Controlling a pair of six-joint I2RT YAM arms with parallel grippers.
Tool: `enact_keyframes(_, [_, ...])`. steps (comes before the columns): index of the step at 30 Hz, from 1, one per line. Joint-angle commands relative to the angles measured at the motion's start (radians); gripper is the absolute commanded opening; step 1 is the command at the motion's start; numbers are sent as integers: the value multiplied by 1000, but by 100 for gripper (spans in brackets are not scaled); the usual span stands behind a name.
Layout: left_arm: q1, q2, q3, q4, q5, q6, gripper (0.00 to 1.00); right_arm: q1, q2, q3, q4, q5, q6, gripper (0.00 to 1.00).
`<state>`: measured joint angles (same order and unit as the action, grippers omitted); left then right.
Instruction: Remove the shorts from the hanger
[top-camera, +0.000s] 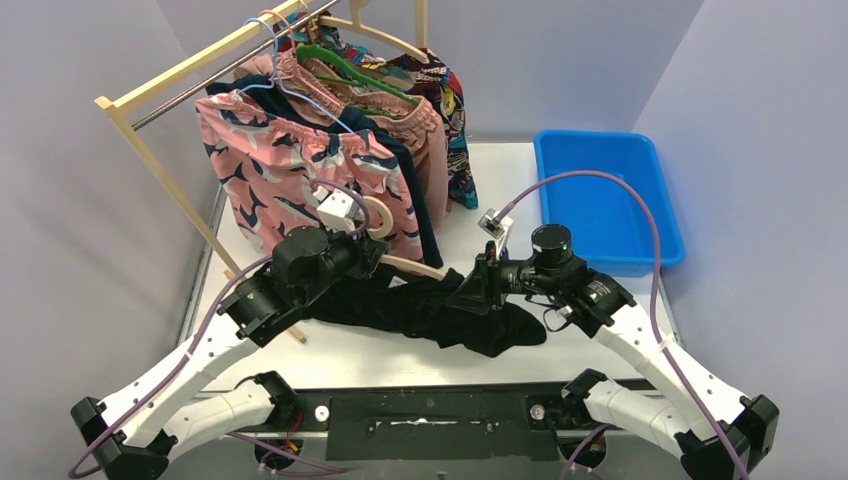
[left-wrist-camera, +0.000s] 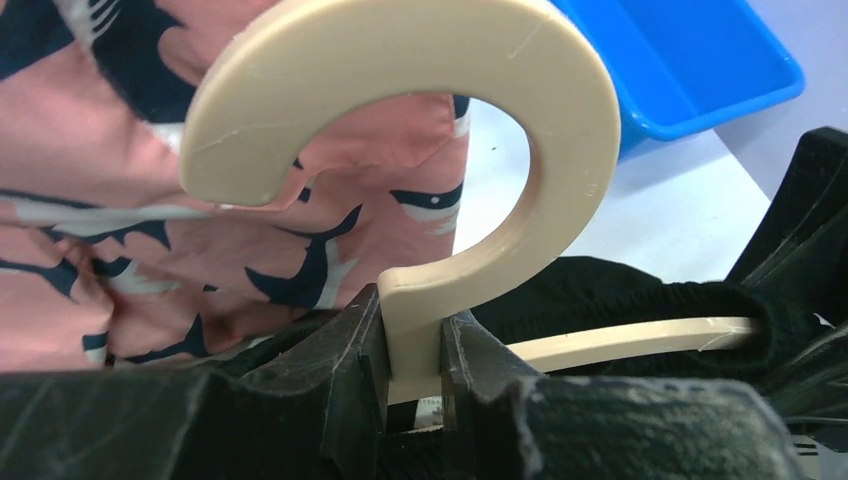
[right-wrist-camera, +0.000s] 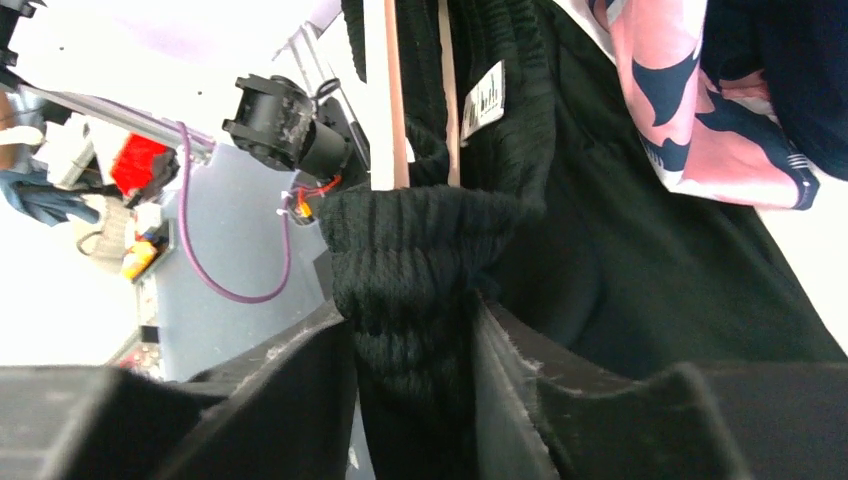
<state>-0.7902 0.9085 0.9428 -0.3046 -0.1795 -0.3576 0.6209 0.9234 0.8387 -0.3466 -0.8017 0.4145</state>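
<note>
The black shorts (top-camera: 470, 315) hang crumpled above the table between my two arms, still threaded on a cream plastic hanger (top-camera: 412, 265). My left gripper (top-camera: 372, 250) is shut on the hanger's neck, just below its hook (left-wrist-camera: 560, 120); both fingers (left-wrist-camera: 350, 350) press the cream stem. The hanger's arm (left-wrist-camera: 640, 340) runs on into the black waistband (left-wrist-camera: 620, 290). My right gripper (right-wrist-camera: 415, 340) stands at the other end, partly open round a bunched fold of the ribbed black waistband (right-wrist-camera: 410, 250). The fabric fills the gap between its fingers.
A wooden rack (top-camera: 150, 150) at the back left carries more shorts on hangers: pink with navy print (top-camera: 290, 170), navy (top-camera: 400, 170), dusty pink (top-camera: 420, 130) and comic print (top-camera: 450, 100). A blue bin (top-camera: 600, 195) stands at the back right.
</note>
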Motion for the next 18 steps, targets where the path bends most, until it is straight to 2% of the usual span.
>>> enact_keyframes(1, [3,-50,2,-4,-19,7,0,64,-29,67,-6,123,49,48])
enact_keyframes(5, [3,-45,-1,-22,-52,-18,0,102,-13,125,-98,280,57,62])
enact_keyframes(9, [3,-23,-2,-40,-73,-44,0,108,3,218,-218,442,105,66])
enact_keyframes(12, [2,-7,-3,-21,-73,-48,0,122,10,272,-257,481,105,67])
enact_keyframes(15, [2,11,12,-11,-77,-42,0,159,40,298,-237,494,94,66])
enact_keyframes(18, [2,26,41,-40,-93,-36,0,250,118,328,-248,546,76,51])
